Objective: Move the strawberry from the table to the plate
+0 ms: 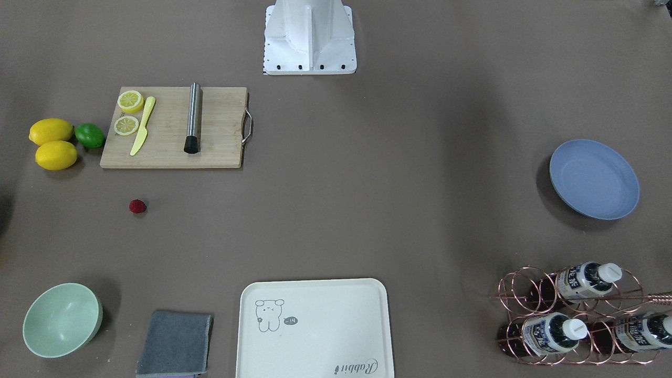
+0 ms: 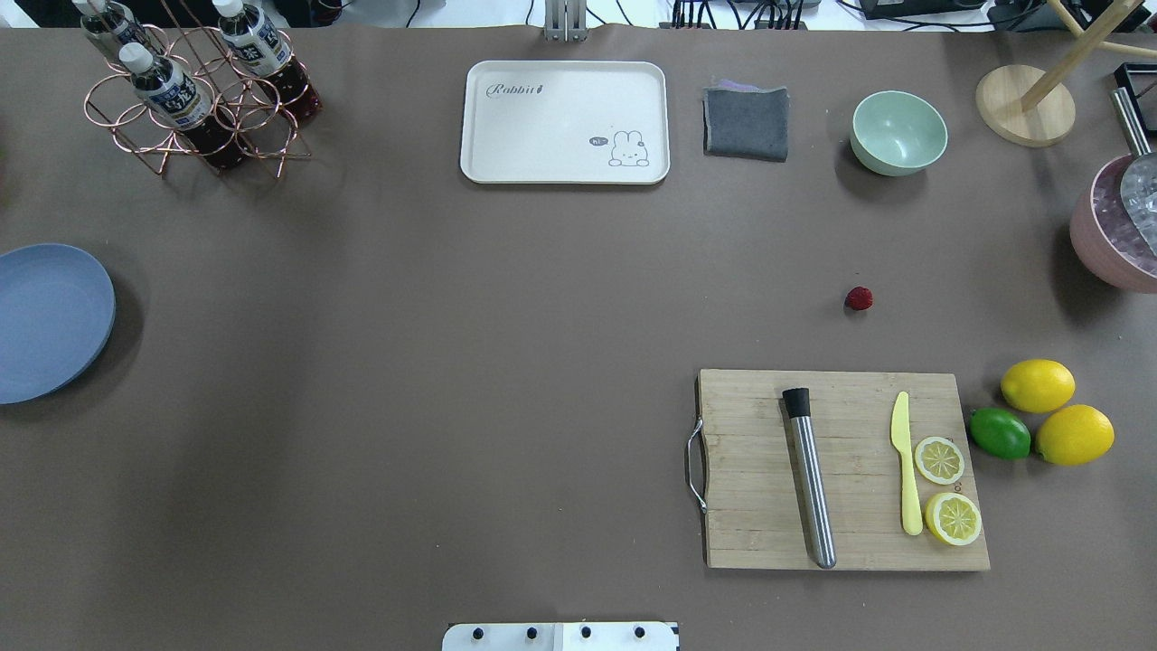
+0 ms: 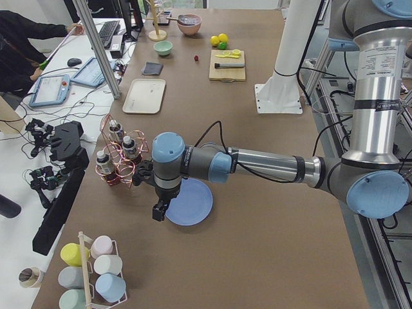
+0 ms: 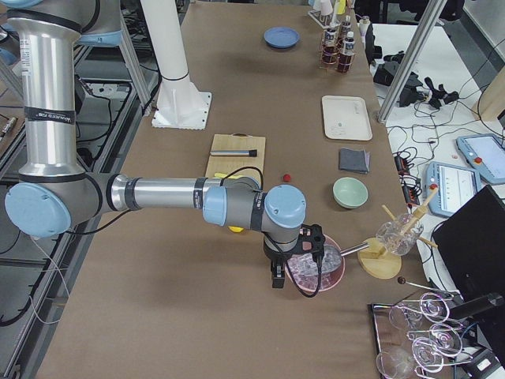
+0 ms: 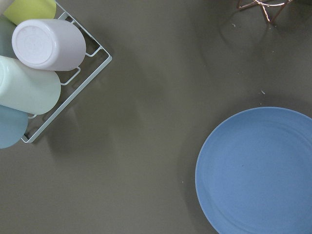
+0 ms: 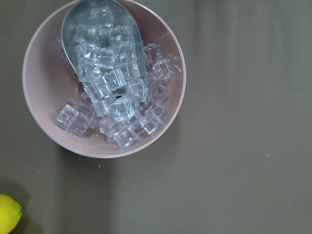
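Note:
The strawberry (image 1: 137,206) (image 2: 859,298), small and dark red, lies on the bare grey-brown table (image 2: 452,362) between the cutting board and the green bowl. Far across the table sits the blue plate (image 1: 594,178) (image 2: 50,321) (image 5: 258,170), with nothing on it. My left gripper (image 3: 158,211) shows only in the exterior left view, hanging by the plate's (image 3: 188,201) edge; whether it is open or shut I cannot tell. My right gripper (image 4: 277,278) shows only in the exterior right view, over a pink bowl of ice, well away from the strawberry (image 4: 287,178); its state I cannot tell.
A wooden cutting board (image 2: 841,470) carries a steel muddler, a yellow knife and lemon halves. Two lemons (image 2: 1038,385) and a lime (image 2: 1000,433) lie beside it. Also here: green bowl (image 2: 898,132), grey cloth (image 2: 746,122), cream tray (image 2: 565,122), bottle rack (image 2: 194,90), ice bowl (image 6: 103,78), cup rack (image 5: 39,68).

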